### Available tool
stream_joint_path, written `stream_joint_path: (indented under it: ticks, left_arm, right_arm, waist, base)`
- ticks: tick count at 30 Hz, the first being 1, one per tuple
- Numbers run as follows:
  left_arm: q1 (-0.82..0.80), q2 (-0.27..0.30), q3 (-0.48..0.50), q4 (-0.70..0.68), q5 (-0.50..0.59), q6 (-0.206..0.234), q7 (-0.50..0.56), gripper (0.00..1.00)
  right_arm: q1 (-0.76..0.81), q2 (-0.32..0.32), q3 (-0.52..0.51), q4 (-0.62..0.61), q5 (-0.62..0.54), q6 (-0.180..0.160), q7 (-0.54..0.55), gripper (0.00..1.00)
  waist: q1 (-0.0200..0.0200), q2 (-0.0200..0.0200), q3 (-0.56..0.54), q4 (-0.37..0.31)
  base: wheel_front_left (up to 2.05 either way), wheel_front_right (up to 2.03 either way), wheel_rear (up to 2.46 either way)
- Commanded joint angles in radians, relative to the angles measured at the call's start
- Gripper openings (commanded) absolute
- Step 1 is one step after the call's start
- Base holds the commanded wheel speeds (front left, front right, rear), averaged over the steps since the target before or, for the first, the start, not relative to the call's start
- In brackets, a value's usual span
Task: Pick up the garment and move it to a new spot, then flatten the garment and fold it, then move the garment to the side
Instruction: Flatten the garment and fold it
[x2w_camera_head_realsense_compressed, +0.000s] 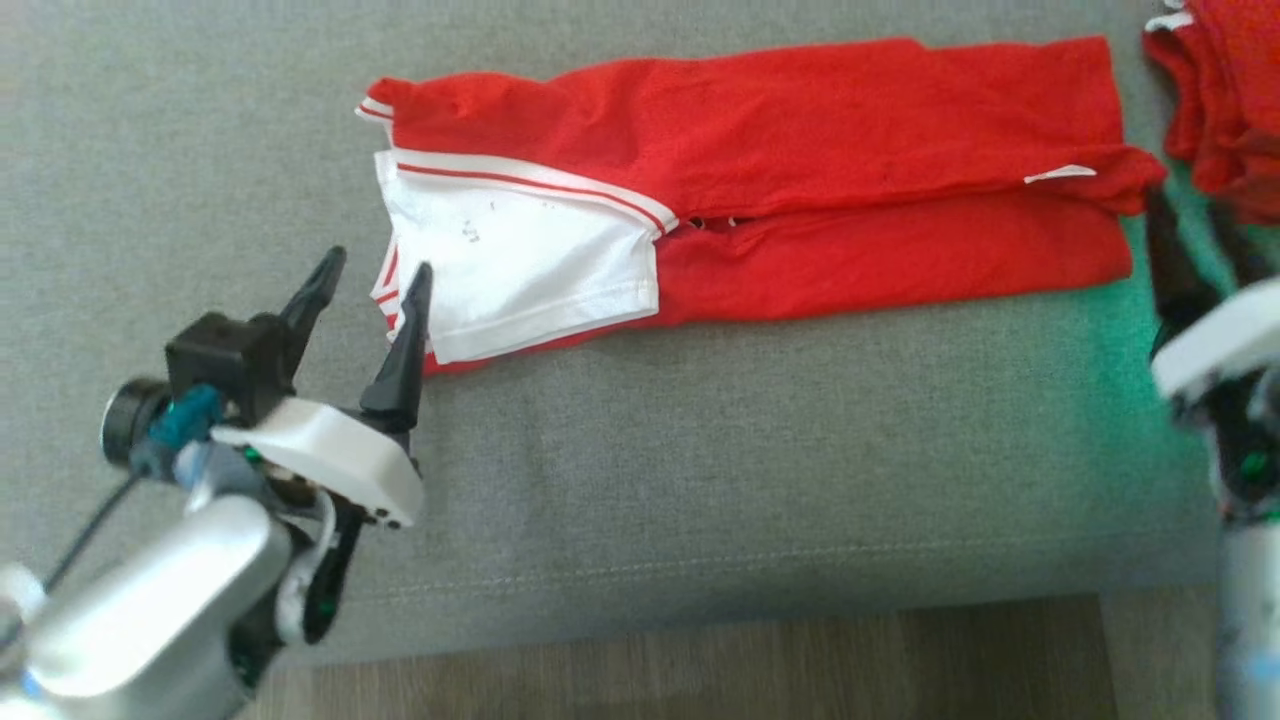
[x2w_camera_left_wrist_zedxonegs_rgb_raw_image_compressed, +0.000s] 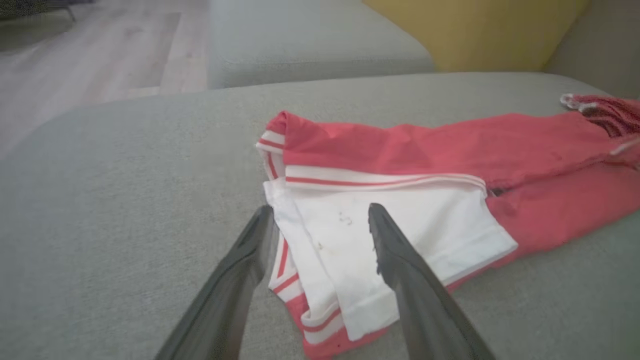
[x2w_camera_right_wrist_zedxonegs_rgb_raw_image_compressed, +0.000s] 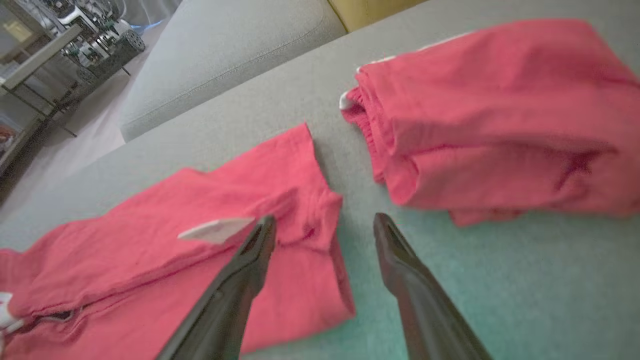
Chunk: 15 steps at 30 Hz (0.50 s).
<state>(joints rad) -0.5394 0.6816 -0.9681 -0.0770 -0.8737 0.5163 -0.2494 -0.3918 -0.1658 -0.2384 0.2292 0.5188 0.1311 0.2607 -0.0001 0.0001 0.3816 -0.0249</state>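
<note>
Grey sofa seat (x2w_camera_head_realsense_compressed: 700, 450) carries a red garment (x2w_camera_head_realsense_compressed: 800, 140) folded into a long strip

The seat takes up most of the head view, with a band of wooden floor (x2w_camera_head_realsense_compressed: 700, 660) along its near edge. The left wrist view adds a second grey seat and a yellow cushion (x2w_camera_left_wrist_zedxonegs_rgb_raw_image_compressed: 475, 30) behind it. The right wrist view adds a cluttered table far off at its upper left.

The garment lies across the far half of the seat. Its white sleeve (x2w_camera_head_realsense_compressed: 520, 260) with red stripes is turned onto the left end. Just beyond its right end, apart from it, sits a pile of folded red cloth (x2w_camera_right_wrist_zedxonegs_rgb_raw_image_compressed: 500, 125).

The left gripper (x2w_camera_head_realsense_compressed: 378, 262) is at the sleeve end, fingers spread wide with nothing held. In its wrist view they frame the sleeve's edge. The right gripper (x2w_camera_right_wrist_zedxonegs_rgb_raw_image_compressed: 324, 218) is at the other end, also spread wide and empty. Its left finger is over the garment's corner and its right finger over bare seat.

A small white tag (x2w_camera_right_wrist_zedxonegs_rgb_raw_image_compressed: 215, 230) lies near that corner
</note>
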Motion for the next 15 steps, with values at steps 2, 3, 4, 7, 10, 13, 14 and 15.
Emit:
stream_joint_path:
  ticks: [2, 3, 4, 7, 10, 13, 14, 15]
  left_arm:
    - [0.050, -0.026, 0.132, -0.060, 0.080, 0.047, -0.012, 1.00]
    - [0.088, -0.052, 0.171, -0.072, 0.125, 0.066, -0.012, 1.00]
    - [0.124, -0.075, 0.204, -0.081, 0.171, 0.079, -0.012, 1.00]
    - [0.221, -0.142, 0.271, -0.101, 0.327, 0.101, -0.012, 1.00]
    - [0.292, -0.210, 0.295, -0.114, 0.454, 0.094, -0.012, 1.00]
    - [0.343, -0.270, 0.303, -0.105, 0.535, 0.068, -0.012, 1.00]
    - [0.343, -0.270, 0.303, -0.105, 0.535, 0.068, -0.012, 1.00]
    - [0.355, -0.288, 0.306, -0.101, 0.557, 0.060, -0.012, 1.00]
  right_arm:
    - [0.059, 0.028, -0.006, -0.077, -0.013, 0.000, -0.025, 1.00]
    - [0.079, 0.044, -0.017, -0.092, -0.014, 0.000, -0.037, 1.00]
    - [0.093, 0.057, -0.029, -0.102, -0.015, 0.000, -0.052, 1.00]
    - [0.106, 0.083, -0.066, -0.098, -0.023, 0.000, -0.094, 1.00]
    - [0.077, 0.097, -0.107, -0.056, -0.025, 0.000, -0.120, 1.00]
    - [0.028, 0.100, -0.147, 0.012, -0.052, 0.000, -0.127, 1.00]
    - [0.028, 0.100, -0.147, 0.012, -0.052, 0.000, -0.127, 1.00]
    - [0.010, 0.098, -0.165, 0.041, -0.067, 0.000, -0.123, 1.00]
  waist:
    - [0.0001, -0.0001, -0.026, 0.006]
    - [0.0001, -0.0001, -0.032, 0.008]
    - [0.0001, -0.0001, -0.039, 0.011]
    - [0.0001, -0.0001, -0.061, 0.030]
    - [0.0001, -0.0001, -0.080, 0.063]
    - [0.0001, -0.0001, -0.094, 0.106]
    - [0.0001, -0.0001, -0.094, 0.106]
    - [0.0001, -0.0001, -0.096, 0.120]
  base:
    - [0.00, 0.00, 0.00]
    - [0.00, 0.00, 0.00]
    - [0.00, 0.00, 0.00]
    - [0.00, 0.00, 0.00]
    - [0.00, 0.00, 0.00]
    - [0.00, 0.00, 0.00]
    - [0.00, 0.00, 0.00]
    - [0.00, 0.00, 0.00]
